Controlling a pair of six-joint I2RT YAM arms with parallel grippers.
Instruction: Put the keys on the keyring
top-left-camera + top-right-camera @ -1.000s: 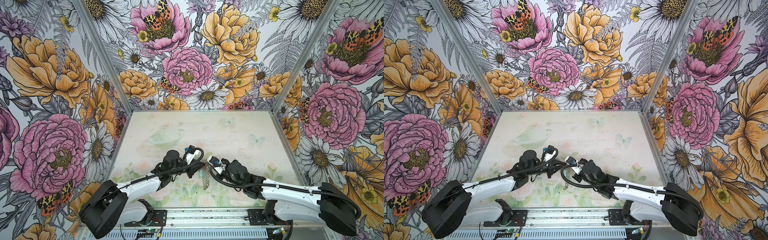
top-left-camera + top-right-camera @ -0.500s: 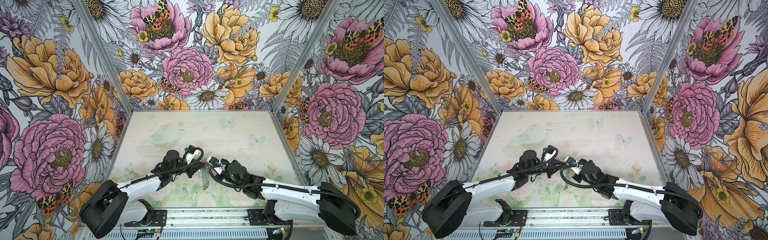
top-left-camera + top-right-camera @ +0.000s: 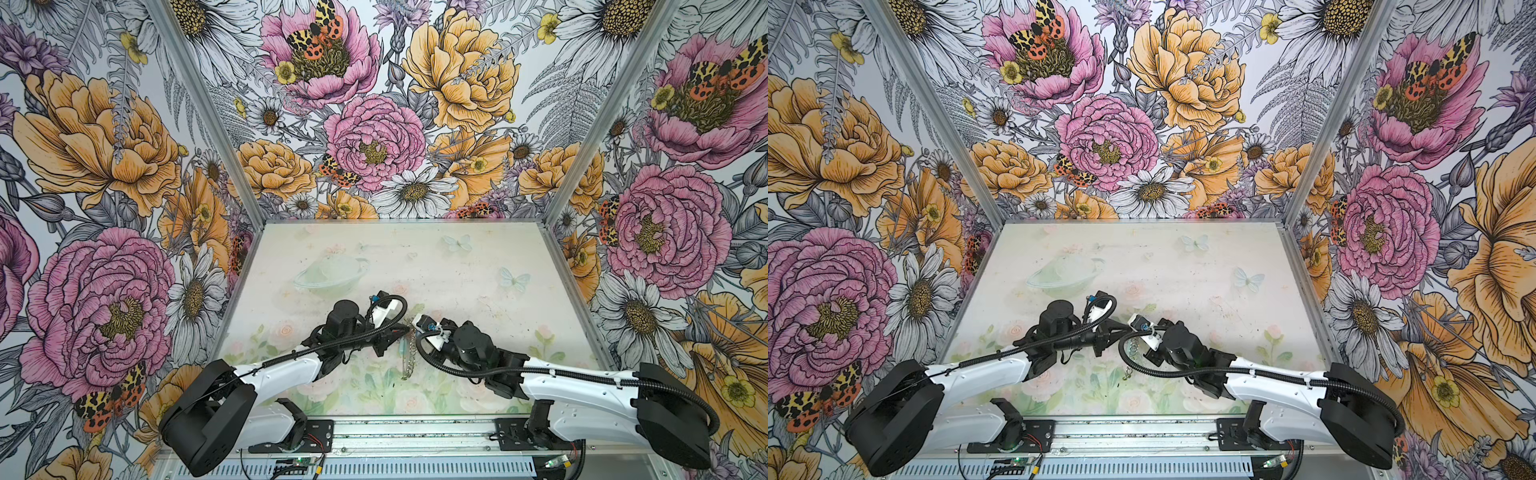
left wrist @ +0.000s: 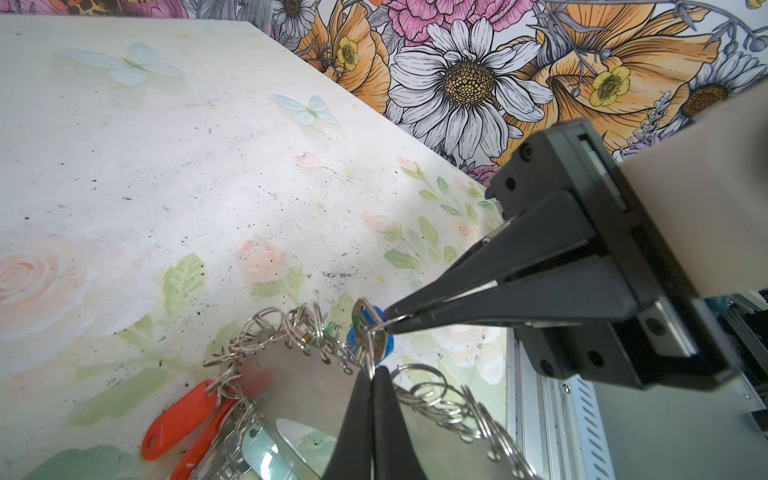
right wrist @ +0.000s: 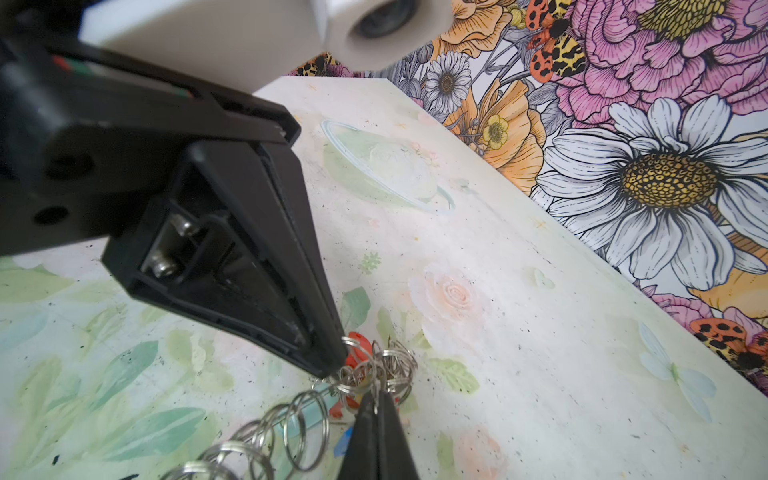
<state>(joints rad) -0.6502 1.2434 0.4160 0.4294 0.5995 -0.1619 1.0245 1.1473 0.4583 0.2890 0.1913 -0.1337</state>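
Clamping keyring (image 4: 299, 395) rim in left jaws, keys (image 4: 387, 345) ring in right jaws

I see orange-red oblong plastic key tags (image 4: 183, 419), one blue plastic tag (image 4: 388, 347), a flat grey silver-looped metal hoop (image 4: 307, 386), my pale rose-printed tabletop (image 4: 166, 166).
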